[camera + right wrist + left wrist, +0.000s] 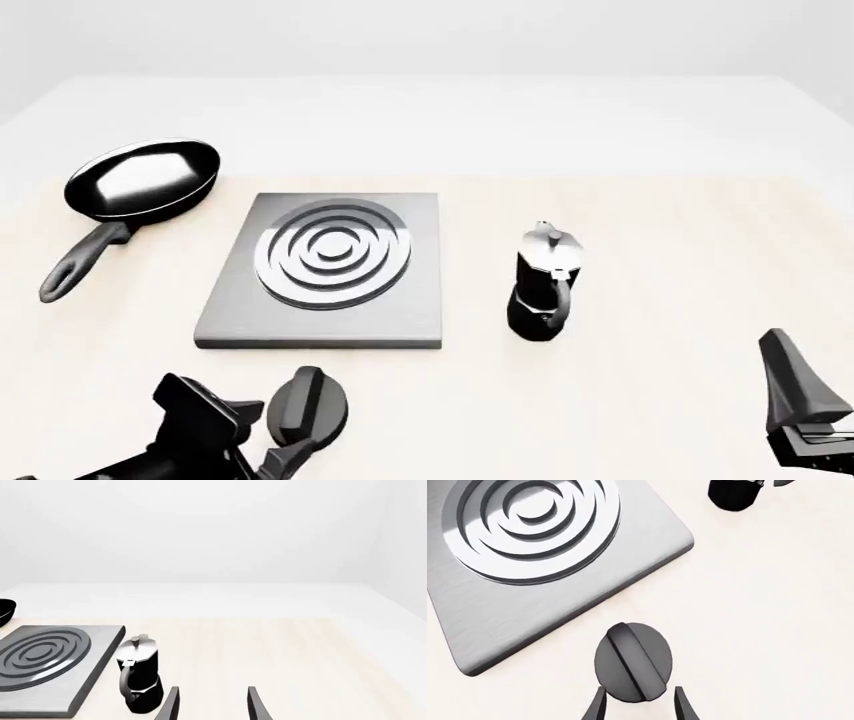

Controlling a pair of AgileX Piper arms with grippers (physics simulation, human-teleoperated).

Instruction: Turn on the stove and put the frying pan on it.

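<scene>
Knob (632, 662) and left end effector (639, 705) make the pairing that matters now: the round black knob sits just ahead of the parted fingertips, which hold nothing and do not yet bracket it. Its raised ridge runs slantwise across the disc, so the fingers would probably need to line up either side of that ridge before any turn. In the front view the knob (310, 404) lies on the surface near the stove's (320, 268) near edge, around its middle, beside the left arm. The right end effector (212, 705), also open and empty, waits near right, well apart from everything but the moka pot (543, 284). The frying pan (143, 180), glossy black with a mirror-like inside, rests far left of the stove, its long handle pointing near and left.
</scene>
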